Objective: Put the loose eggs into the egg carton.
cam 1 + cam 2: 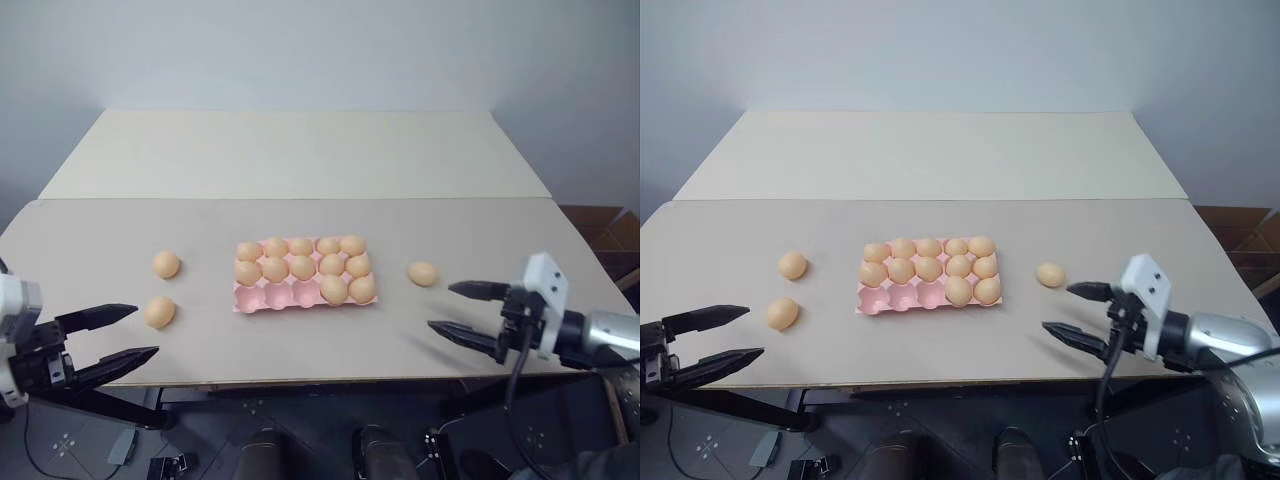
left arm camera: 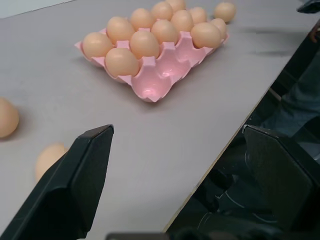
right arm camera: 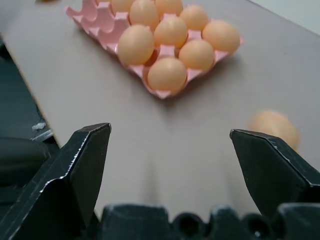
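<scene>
The pale pink egg carton (image 1: 262, 298) lies mid-table with several light orange eggs in it. Its three front-left cups stand empty. Two loose eggs lie to its left, one (image 1: 166, 264) farther back and one (image 1: 159, 312) nearer the front edge. A third loose egg (image 1: 422, 273) rests to the carton's right. My left gripper (image 1: 125, 335) hovers open and empty at the table's front left corner, just in front of the nearer left egg (image 2: 50, 157). My right gripper (image 1: 442, 308) hangs open and empty at the front right, slightly in front of the right egg (image 3: 274, 127).
The grey table (image 1: 300, 345) has its front edge right under my left gripper. A second, cream table (image 1: 300, 150) adjoins it at the back. A cardboard box (image 1: 600, 225) sits on the floor at the far right.
</scene>
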Controlling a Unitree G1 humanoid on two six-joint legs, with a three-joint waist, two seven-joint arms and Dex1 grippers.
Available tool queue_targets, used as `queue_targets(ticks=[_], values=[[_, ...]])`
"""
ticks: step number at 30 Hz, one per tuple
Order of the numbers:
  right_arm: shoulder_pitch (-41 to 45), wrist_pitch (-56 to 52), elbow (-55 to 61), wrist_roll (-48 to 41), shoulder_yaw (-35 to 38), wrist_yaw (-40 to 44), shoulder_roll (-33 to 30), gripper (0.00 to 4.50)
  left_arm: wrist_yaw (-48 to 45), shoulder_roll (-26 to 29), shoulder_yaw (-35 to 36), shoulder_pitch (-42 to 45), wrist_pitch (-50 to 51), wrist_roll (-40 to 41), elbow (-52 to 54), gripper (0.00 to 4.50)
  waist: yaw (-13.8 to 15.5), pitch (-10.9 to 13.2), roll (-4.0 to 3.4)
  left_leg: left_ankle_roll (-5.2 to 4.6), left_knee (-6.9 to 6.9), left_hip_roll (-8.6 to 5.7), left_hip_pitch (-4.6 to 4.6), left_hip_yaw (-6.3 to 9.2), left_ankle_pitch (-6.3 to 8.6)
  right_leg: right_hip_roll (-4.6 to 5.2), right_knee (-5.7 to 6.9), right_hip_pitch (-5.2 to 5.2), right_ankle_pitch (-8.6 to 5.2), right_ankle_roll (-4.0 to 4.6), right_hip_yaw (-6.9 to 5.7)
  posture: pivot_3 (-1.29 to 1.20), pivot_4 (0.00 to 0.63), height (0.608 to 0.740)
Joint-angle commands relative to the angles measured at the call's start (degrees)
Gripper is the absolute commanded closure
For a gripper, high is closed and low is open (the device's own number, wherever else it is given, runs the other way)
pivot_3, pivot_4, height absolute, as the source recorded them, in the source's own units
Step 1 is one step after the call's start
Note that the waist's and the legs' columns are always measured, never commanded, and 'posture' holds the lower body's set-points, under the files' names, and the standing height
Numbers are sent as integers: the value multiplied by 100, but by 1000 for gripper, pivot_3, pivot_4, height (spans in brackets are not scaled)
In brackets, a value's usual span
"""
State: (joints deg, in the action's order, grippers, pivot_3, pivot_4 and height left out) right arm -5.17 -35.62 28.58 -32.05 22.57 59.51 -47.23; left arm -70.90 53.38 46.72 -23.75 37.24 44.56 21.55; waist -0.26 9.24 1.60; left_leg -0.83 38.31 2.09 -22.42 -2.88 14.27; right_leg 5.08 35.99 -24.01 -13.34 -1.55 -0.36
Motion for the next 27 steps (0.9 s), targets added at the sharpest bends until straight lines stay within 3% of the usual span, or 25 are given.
queue_targets(ticks=[1,8,17,24,27], values=[[-41,370,37,5,234,-13,-45,26,-19,-64,121,-3,-120,62,118,0,-15,0,0,0,0,1,5,-4,0,0,3,0,0,2,5,0,150,740],[564,640,-313,436,-471,-482,18,26,104,35,-144,386,-82,121,255,0,-22,-2,3,-1,0,2,12,-22,-2,-4,7,-4,-4,19,24,0,150,740],[2378,1568,-2754,2090,-2066,-1397,675,26,263,153,-432,843,-6,190,548,0,-64,-3,9,-2,-1,-6,13,-52,-2,-9,5,-15,45,19,65,0,150,740],[2938,1729,-3731,2224,-2345,-1358,1063,26,296,108,-251,685,68,253,696,0,-55,-2,9,-4,-9,-3,10,-55,-1,-12,1,-18,48,11,65,0,150,740],[3203,1621,-4099,2264,-2338,-1526,1234,602,373,42,-245,614,38,276,799,0,-60,-2,9,-4,-8,-4,12,-58,-1,-11,2,-18,52,9,70,0,150,740]])
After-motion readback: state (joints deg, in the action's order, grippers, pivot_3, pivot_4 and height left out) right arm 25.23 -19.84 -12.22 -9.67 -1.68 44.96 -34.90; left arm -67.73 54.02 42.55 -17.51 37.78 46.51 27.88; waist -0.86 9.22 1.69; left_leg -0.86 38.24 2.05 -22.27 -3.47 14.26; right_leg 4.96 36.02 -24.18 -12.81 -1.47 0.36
